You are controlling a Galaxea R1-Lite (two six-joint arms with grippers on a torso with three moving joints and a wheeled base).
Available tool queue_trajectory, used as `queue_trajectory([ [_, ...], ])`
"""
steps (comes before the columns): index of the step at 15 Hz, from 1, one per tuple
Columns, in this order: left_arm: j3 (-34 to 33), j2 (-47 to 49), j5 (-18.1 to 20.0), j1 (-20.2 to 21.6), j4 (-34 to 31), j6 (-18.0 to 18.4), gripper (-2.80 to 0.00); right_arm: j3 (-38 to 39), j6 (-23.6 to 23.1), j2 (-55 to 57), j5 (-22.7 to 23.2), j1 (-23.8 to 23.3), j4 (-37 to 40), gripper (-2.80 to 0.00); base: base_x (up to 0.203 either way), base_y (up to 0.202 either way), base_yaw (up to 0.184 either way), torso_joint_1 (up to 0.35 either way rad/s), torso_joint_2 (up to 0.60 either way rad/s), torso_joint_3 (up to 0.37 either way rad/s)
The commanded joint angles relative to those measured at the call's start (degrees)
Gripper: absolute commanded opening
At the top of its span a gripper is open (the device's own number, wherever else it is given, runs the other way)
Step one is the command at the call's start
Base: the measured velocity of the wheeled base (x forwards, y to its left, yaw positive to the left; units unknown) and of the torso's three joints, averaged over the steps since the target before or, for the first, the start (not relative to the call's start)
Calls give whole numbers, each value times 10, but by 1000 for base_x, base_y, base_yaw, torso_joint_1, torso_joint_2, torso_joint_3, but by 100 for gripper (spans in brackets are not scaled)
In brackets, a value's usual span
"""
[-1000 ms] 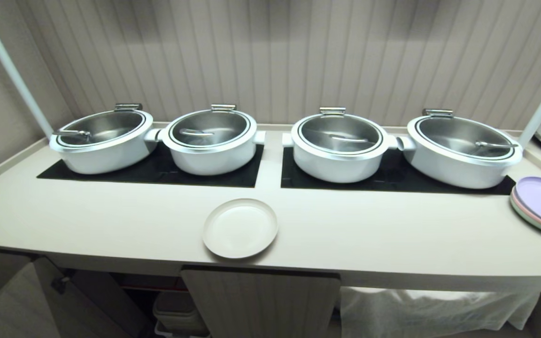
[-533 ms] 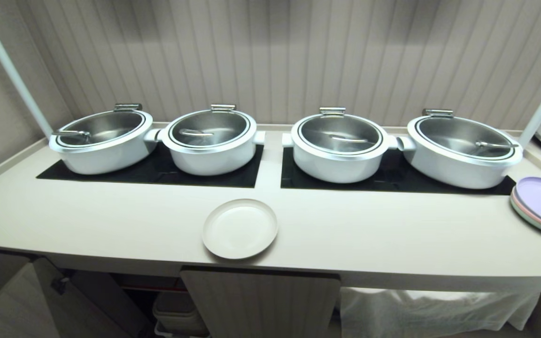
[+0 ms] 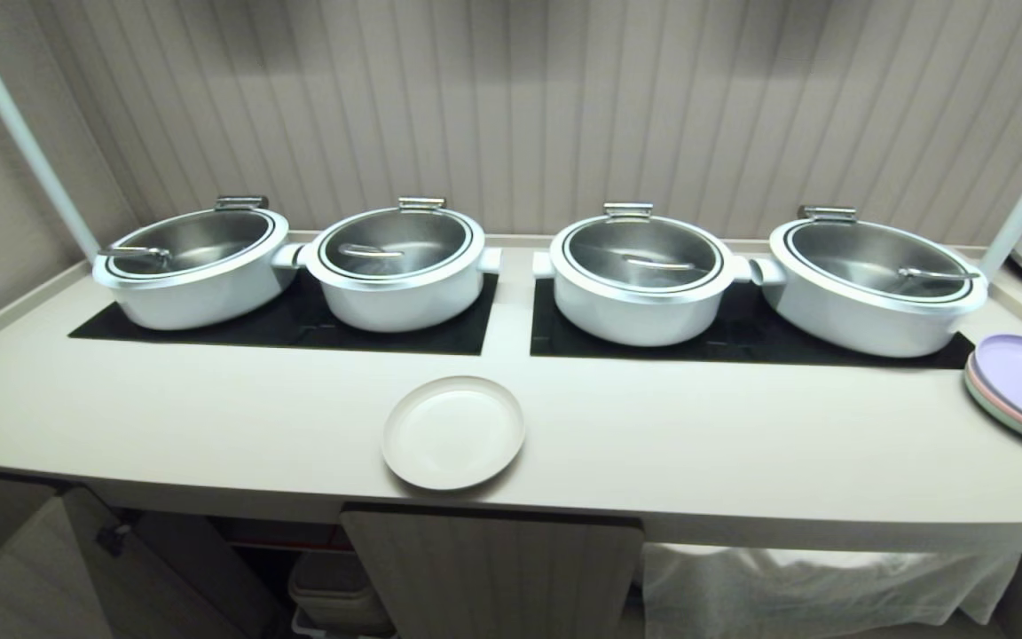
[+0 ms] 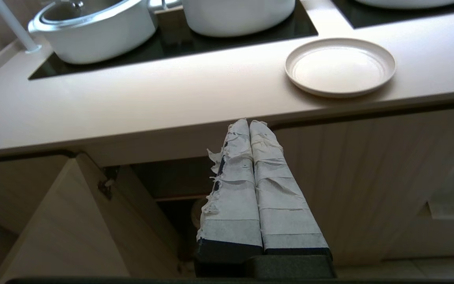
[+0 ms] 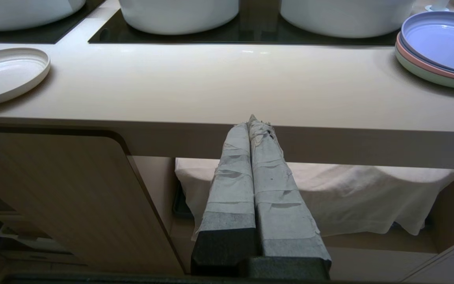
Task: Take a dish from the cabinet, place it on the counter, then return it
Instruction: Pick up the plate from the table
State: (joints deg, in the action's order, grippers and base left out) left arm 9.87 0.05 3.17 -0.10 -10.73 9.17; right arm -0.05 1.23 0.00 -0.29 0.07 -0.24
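The dish [image 3: 453,432] sits flat on the counter [image 3: 742,444], close to the front edge, with the black panels and four white pots [image 3: 642,280] lined up behind it. Right below, the cabinet [image 3: 493,572] has one fluted door shut and the door to its left swung open on a dark interior. The left gripper [image 4: 249,123] hangs below counter level in front of that opening, taped fingers pressed together, gripping nothing; the dish lies above it and off to the right, well apart. The right gripper [image 5: 253,121] is clenched too, empty, low before the white cloth [image 5: 329,197], the dish up and away to its left, stacked coloured plates [image 5: 440,47] at the far right
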Motion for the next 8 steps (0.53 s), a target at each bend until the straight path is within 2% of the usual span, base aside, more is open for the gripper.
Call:
queue_trajectory([
  [1,25,0,0,0,-31,1,-280,0,0,0,0,0,0,-280,0,0,0,0,0,0],
  [4,54,1,0,0,-81,15,-280,0,0,0,0,0,0,-280,0,0,0,0,0,0],
  [8,84,40,-1,0,-85,18,-280,0,0,0,0,0,-1,-280,0,0,0,0,0,0],
])
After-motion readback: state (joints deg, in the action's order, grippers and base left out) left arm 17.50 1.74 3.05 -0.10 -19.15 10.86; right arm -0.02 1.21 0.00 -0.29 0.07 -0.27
